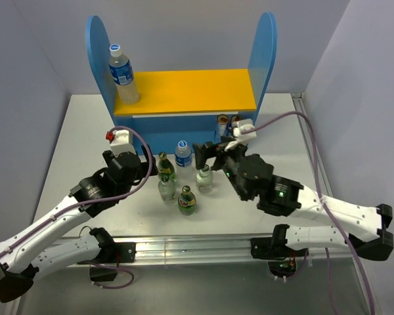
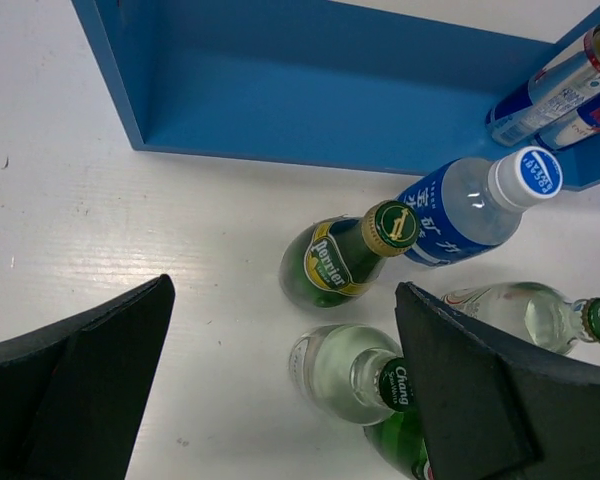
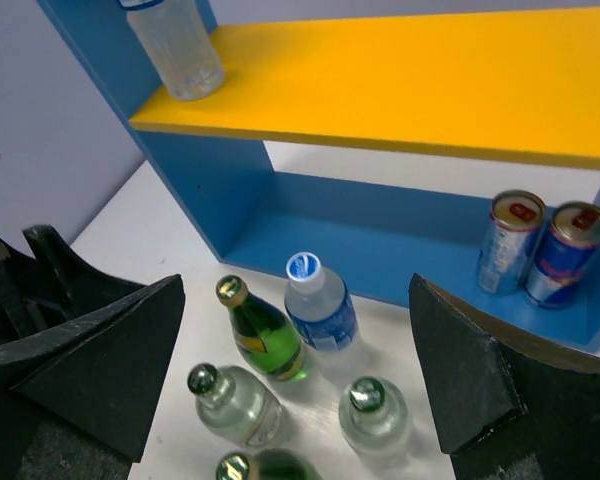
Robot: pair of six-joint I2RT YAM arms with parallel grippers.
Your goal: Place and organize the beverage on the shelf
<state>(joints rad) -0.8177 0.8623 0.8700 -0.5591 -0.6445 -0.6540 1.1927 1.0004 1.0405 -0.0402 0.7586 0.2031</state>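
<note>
L gripper (image 2: 285, 290) fingers spread wide, holding nothing; green bottle (image 2: 330, 262) and clear bottle (image 2: 345, 370) stand just ahead, btwn them; R gripper (image 3: 298, 285) also wide open, above water bottle (image 3: 318, 305); shelf (image 1: 184, 92) right behind bottles, w/ 2 cans (image 3: 510, 240) on its bottom.

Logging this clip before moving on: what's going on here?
Two robot arms are stocking a shelf with drinks. The left gripper and right gripper both hang open over five bottles clustered on the table in front of the shelf, holding nothing. One water bottle stands at the left end of the yellow board, and two cans sit at the right of the lower level. The five bottles are not yet shelved.
</note>
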